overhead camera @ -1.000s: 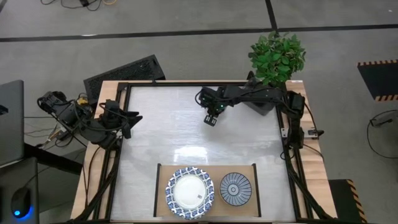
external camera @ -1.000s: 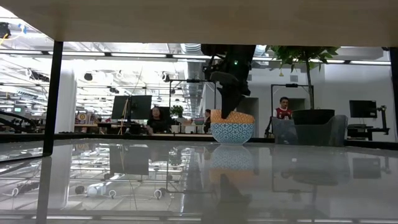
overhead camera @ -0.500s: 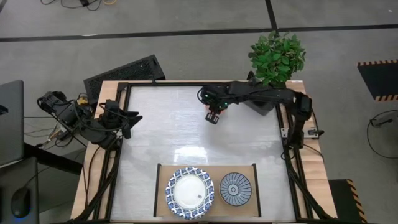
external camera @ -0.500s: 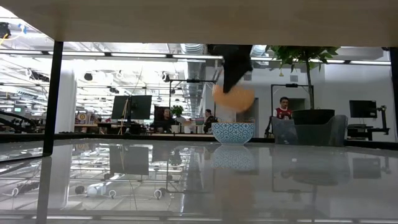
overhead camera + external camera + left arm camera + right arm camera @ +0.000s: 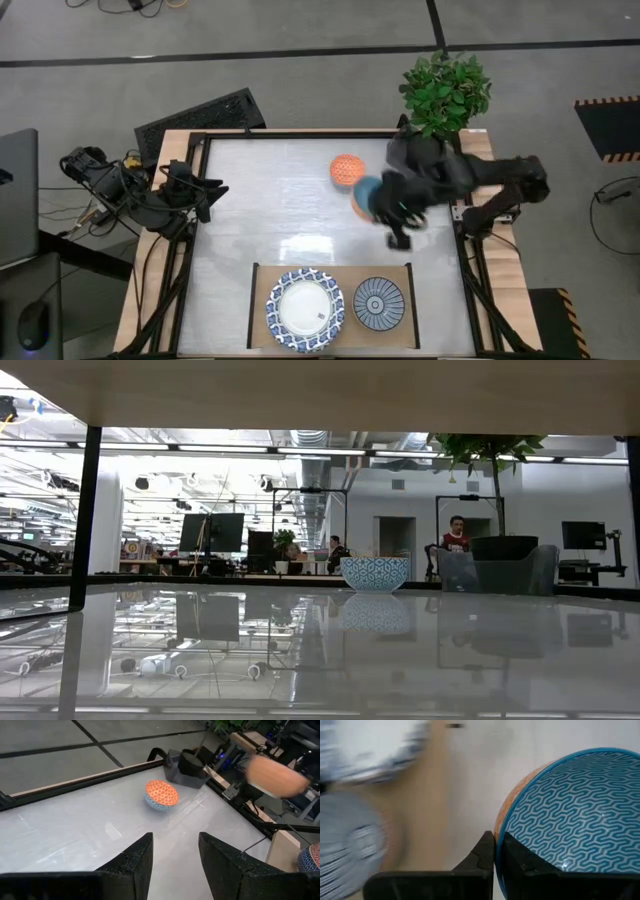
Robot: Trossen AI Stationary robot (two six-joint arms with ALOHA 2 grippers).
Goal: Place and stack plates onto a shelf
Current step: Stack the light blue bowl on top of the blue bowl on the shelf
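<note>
My right gripper [image 5: 374,200] hangs above the table's right middle, shut on a bowl [image 5: 361,193] that is orange outside and blue-patterned inside. A bowl with the colours reversed stands on its base farther back, and it also shows in the low view [image 5: 374,573] and the left wrist view [image 5: 161,795]. On the light-wood shelf [image 5: 262,285] at the near edge lie a blue-and-white rimmed plate [image 5: 305,310] and a smaller blue-patterned dish [image 5: 379,303]. My left gripper [image 5: 175,855] waits open at the table's left edge [image 5: 205,190]. My right gripper [image 5: 495,842] pinches the bowl's rim [image 5: 501,832], one finger on the blue-patterned side [image 5: 517,862] and the other on the orange side [image 5: 482,855]. The bowl is lifted clear of the table and tilted on edge.
A potted plant [image 5: 445,95] stands at the far right corner behind the right arm. Black frame rails [image 5: 300,134] run along the table's edges. Bare tabletop [image 5: 260,210] lies between the left arm and the bowls. People and desks show in the room beyond.
My right gripper lifted the upper bowl out of the one beneath it at the far middle of the table. It then swung the bowl toward the right and near side, tipping it. The lower bowl stayed in place.
</note>
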